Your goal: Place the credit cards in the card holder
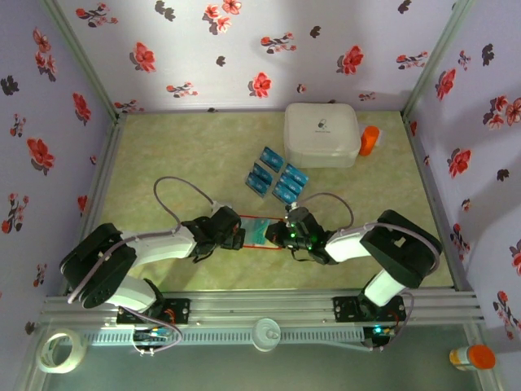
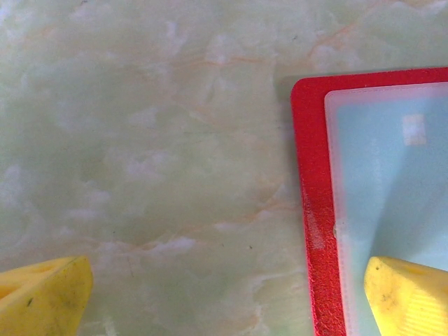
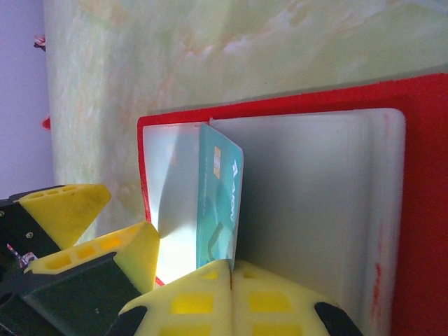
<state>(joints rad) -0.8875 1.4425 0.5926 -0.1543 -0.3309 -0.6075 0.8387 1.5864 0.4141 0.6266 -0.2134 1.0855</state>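
The right tool [image 3: 231, 269] is clamped shut on the lower edge of a teal card [image 3: 218, 203], which stands on edge between the frosted inner pockets of the open card holder [image 3: 420, 210], just ahead of the fingertips. The card looks partly entered rather than seated, so this insertion seems to be mid-way. Just to that tool's left, the left tool [image 2: 224, 301] is spread wide and grips nothing; one of its fingers [image 2: 406, 294] lies over the holder's pocket, apparently pinning it flat to the table [image 2: 140, 140]. A pale teal face shows through that pocket, but I cannot tell whether it is a card already lodged. Farther out, beyond both tools, several loose blue cards [image 1: 271, 159] wait on the table near a white box [image 1: 321, 134], so most of the job appears left.
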